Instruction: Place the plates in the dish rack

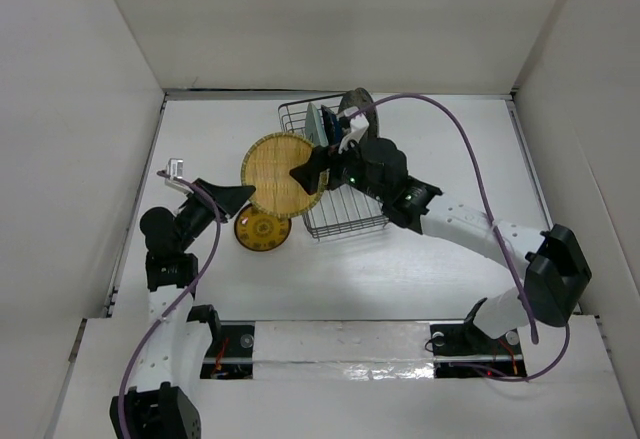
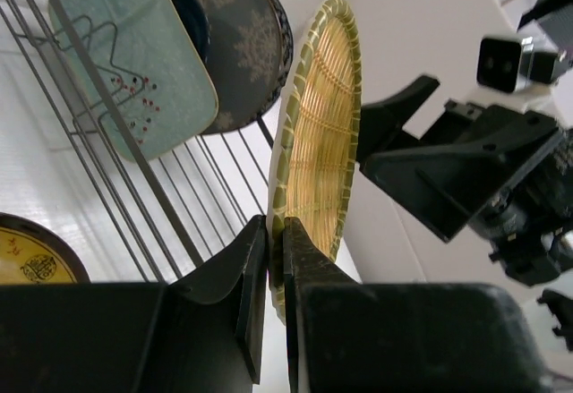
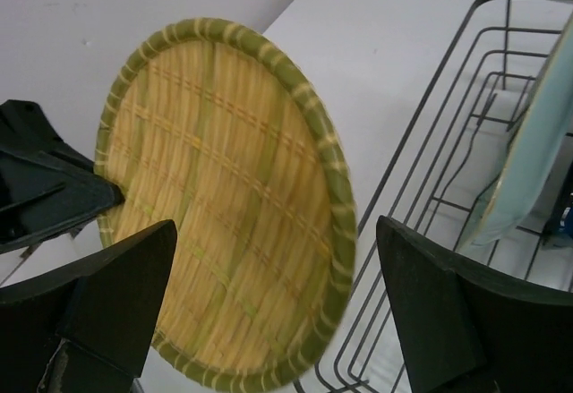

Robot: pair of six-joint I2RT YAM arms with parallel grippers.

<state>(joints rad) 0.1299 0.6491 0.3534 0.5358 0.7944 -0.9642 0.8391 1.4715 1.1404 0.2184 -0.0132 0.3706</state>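
Note:
The yellow woven round plate [image 1: 275,174] is held in the air just left of the dish rack [image 1: 345,227]. My left gripper [image 1: 243,197] is shut on its near-left rim, and in the left wrist view the fingers [image 2: 276,259] pinch the green border of this plate [image 2: 322,124]. My right gripper [image 1: 316,159] is open at the plate's right side. The right wrist view shows that gripper [image 3: 277,294] with its jaws wide, straddling the plate [image 3: 224,205] without touching it. A mint plate [image 2: 134,62], a navy plate [image 2: 188,17] and a grey plate with white motifs [image 2: 242,35] stand in the rack [image 2: 81,133].
A small yellow plate with a dark mandala [image 1: 262,229] lies flat on the table by the rack's near-left corner. White walls enclose the table on three sides. The right arm reaches across the rack's near half. The rack's wires [image 3: 421,133] run close beside the woven plate.

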